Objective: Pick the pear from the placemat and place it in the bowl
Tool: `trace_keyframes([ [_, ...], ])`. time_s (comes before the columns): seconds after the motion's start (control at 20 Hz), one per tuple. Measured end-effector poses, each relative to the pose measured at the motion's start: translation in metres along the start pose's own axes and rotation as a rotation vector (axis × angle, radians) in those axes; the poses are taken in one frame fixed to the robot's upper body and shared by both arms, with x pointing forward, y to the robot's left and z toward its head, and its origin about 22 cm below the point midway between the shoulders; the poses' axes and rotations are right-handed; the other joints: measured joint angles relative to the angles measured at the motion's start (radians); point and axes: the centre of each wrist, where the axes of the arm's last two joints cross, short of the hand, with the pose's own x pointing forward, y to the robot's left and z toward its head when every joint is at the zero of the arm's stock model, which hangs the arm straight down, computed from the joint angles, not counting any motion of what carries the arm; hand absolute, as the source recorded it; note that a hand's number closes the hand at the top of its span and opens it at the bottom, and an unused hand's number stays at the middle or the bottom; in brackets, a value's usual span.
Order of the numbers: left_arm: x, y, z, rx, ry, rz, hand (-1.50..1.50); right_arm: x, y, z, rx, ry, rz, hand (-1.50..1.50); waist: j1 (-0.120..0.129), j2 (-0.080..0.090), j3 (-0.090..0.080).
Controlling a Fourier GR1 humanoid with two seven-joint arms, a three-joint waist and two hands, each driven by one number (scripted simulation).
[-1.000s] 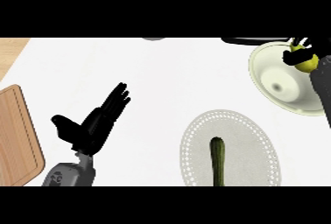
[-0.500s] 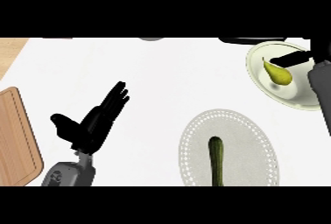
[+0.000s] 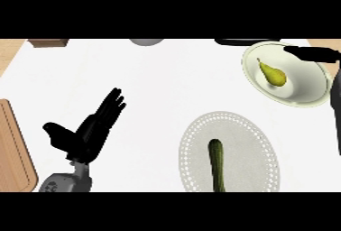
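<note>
Head view: a white counter (image 3: 153, 81) fills the picture, with a wooden cutting board (image 3: 13, 149) at its left edge. The left hand (image 3: 83, 135) rests open low at the left, fingers straight and pointing away from the robot, holding nothing.

The right hand (image 3: 310, 52) shows only in part at the upper right. Its dark fingers lie straight across the far rim of the bowl (image 3: 313, 97) and grasp nothing. The pear (image 3: 272, 74) lies in the bowl just below and to the left of those fingers, apart from them. So the placing looks done, judging from how things lie.

The pear rests on its side. Its long axis runs from upper left to lower right in the view, the narrow neck pointing away from the robot and slightly left, the fat end toward the robot.

It is likely light and stiff, with smooth skin that could slip or bruise. Its rounded body would roll on the bowl's curve. The best hold would be across the broad belly, fingers on one flank and thumb on the other, not at the tapering neck.

Nearer the robot and left of the right forearm lies the oval placemat (image 3: 246, 149), which bears a long dark-green vegetable (image 3: 215, 164).
</note>
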Motion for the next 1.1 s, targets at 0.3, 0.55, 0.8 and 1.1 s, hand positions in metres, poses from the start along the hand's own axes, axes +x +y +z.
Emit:
trace_keyframes([
  [0.3,-0.003,0.009,0.008,0.049,0.014,0.002,0.00,-0.008,-0.032,0.034,0.002,-0.097,-0.160,-1.50,-0.045,-0.016,-0.003],
  [0.55,-0.005,0.015,0.015,0.085,0.015,0.003,0.00,-0.020,-0.062,0.087,0.032,-0.160,-0.213,1.50,-0.082,-0.026,-0.004],
  [0.8,-0.001,0.020,0.020,0.110,0.014,0.005,0.00,-0.035,-0.096,0.163,0.068,-0.186,-0.208,1.50,-0.108,-0.027,-0.004],
  [1.1,-0.003,0.021,0.023,0.128,0.010,0.010,0.00,-0.043,-0.136,0.276,0.141,-0.133,-0.204,1.50,-0.127,-0.022,-0.004],
])
